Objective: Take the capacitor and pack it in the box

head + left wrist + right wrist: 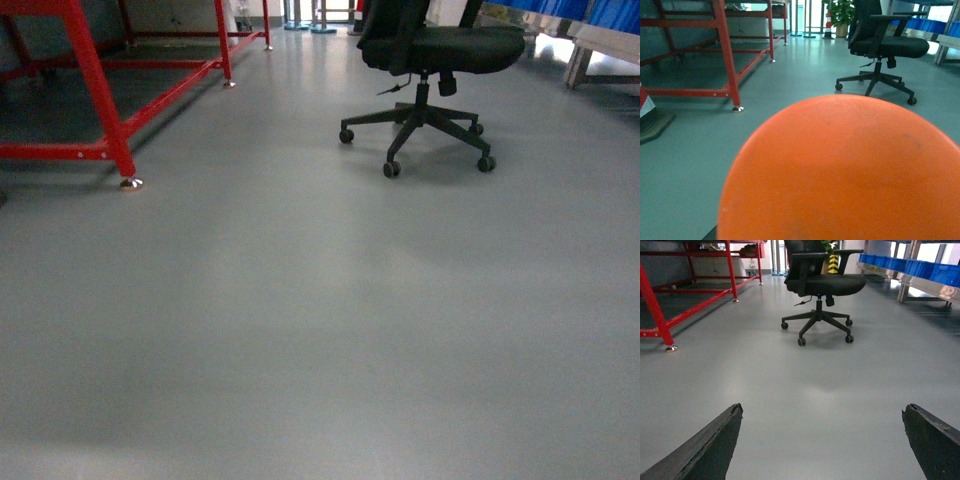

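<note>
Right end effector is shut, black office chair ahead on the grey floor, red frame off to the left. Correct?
Not quite: the right end effector is open, its two dark fingers standing far apart in the right wrist view. The rest holds: black office chair ahead on the grey floor, red frame to the left.

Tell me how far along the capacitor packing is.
Done: apparently the pick; a bright orange rounded object, likely the capacitor, fills the left wrist view. In hand: crossing grey floor past a black office chair. Left: packing; no pink tub visible. Right gripper fingers spread, empty.
</note>
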`<state>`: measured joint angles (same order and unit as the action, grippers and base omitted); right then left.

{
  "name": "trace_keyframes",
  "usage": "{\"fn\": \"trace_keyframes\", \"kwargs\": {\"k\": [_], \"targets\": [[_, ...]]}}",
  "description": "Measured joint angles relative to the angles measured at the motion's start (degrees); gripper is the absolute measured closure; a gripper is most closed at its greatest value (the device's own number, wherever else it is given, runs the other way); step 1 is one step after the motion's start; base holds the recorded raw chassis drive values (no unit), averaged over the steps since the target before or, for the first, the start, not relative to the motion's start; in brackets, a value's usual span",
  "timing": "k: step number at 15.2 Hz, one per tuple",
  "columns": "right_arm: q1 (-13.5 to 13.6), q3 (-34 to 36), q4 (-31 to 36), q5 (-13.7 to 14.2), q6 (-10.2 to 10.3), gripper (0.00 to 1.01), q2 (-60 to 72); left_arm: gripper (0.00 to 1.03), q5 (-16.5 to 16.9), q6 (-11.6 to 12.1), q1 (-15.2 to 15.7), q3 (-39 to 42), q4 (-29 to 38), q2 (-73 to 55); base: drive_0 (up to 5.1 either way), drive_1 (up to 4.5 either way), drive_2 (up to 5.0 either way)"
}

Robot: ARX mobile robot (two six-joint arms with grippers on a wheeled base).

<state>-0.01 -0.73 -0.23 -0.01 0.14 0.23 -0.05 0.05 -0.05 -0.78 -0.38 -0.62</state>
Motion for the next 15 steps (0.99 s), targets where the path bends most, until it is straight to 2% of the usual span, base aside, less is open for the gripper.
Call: {"fn": "trace_keyframes", "kwargs": {"k": [15], "targets": [[0.00,0.00,-0.02,0.02,0.00,0.03,0.00,0.60,-0.02,0.00,0.00,0.00,0.00,0.00,-5.0,2.35,2.4]]}}
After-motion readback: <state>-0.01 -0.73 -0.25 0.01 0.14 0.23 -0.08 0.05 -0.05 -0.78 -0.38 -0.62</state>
